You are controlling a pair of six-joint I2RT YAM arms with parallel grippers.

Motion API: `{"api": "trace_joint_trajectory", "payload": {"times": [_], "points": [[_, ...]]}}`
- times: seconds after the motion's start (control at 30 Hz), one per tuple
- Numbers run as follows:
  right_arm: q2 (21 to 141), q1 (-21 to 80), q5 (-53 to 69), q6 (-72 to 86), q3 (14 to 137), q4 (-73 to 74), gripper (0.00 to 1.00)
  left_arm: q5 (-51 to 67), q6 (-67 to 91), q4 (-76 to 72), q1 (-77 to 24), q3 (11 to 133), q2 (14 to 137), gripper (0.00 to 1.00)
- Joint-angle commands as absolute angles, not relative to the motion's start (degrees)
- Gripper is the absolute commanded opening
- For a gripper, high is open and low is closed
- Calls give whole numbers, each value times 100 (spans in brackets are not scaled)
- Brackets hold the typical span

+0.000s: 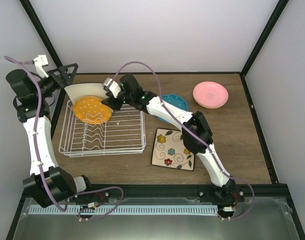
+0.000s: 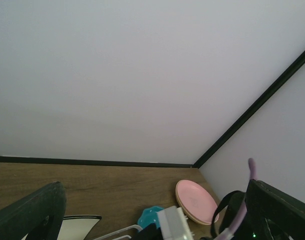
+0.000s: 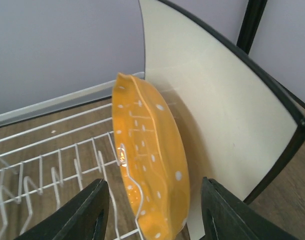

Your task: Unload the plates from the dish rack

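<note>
Right wrist view: orange dotted plate (image 3: 152,150) is standing on edge among the prongs of the dish rack (image 3: 42,165), with the cream square plate (image 3: 217,110) upright close behind it, so both rims are staying reachable from above.

- Right claw (image 3: 153,190): half open, straddling the orange plate's upper rim, fingers just beside it, apparently not yet squeezing.
- Left claw (image 1: 71,76): gaping wide and holding nothing, hovering at the counter's (image 1: 242,150) far left corner beside the cream plate.
- Already lying flat on the counter: pink plate (image 1: 210,94) at the far right corner, teal plate (image 1: 176,102) mid-counter, flowered plate (image 1: 173,149) toward the near edge.
</note>
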State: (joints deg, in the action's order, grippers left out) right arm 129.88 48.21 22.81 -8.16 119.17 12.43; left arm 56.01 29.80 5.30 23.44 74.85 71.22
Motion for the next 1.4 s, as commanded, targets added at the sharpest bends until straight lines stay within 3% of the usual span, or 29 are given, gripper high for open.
{"api": "trace_joint_trajectory", "payload": {"times": [0.0,0.47,0.57,0.7,0.93,1.37], "points": [[13301,4928,2039,-931,12058,691,51,5640,2936,484,2319,7488,7094,100],[14073,4932,2205,-846,12744,662,52,5625,3019,343,2320,7484,7180,100],[14280,4937,2254,-768,12744,619,45,5616,3036,319,2320,7480,7197,100],[14333,4941,2233,-730,12744,541,22,5621,3058,301,2320,7490,7205,100],[14274,4939,2169,-765,12737,632,2,5616,3057,287,2320,7454,7207,100],[13471,4983,1740,-959,12601,301,1,5618,3062,257,2320,7451,7216,100]]}}
